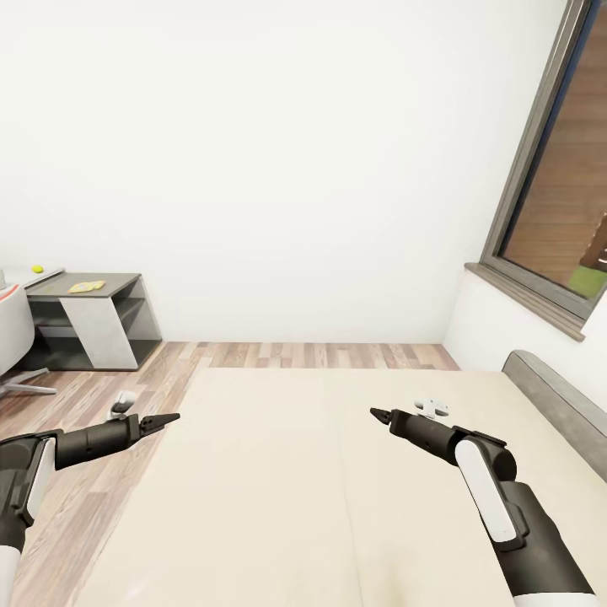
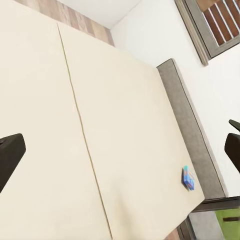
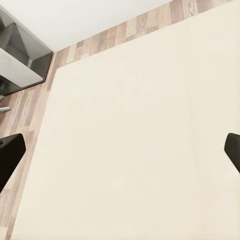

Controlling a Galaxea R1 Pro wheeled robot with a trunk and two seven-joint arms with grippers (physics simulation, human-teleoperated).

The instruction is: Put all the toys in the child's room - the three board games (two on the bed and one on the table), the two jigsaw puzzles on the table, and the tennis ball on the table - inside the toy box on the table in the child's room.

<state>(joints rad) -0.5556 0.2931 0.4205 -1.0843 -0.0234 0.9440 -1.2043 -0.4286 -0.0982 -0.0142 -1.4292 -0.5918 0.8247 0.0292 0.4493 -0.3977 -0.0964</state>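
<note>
No readable text, label, brand, number or sign is showing anywhere. The small blue box (image 2: pixel 188 178) lying on the bed (image 2: pixel 125 125) near the headboard is carrying print too tiny and blurred to make out.

Small blue board game (image 2: pixel 188 178) on bed (image 2: pixel 125 130)

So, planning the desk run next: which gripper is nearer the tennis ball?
Left. The left gripper hangs over the floor beside the bed, on the side of the tennis ball on the far table. The right gripper hangs over the mattress, farther off.
</note>
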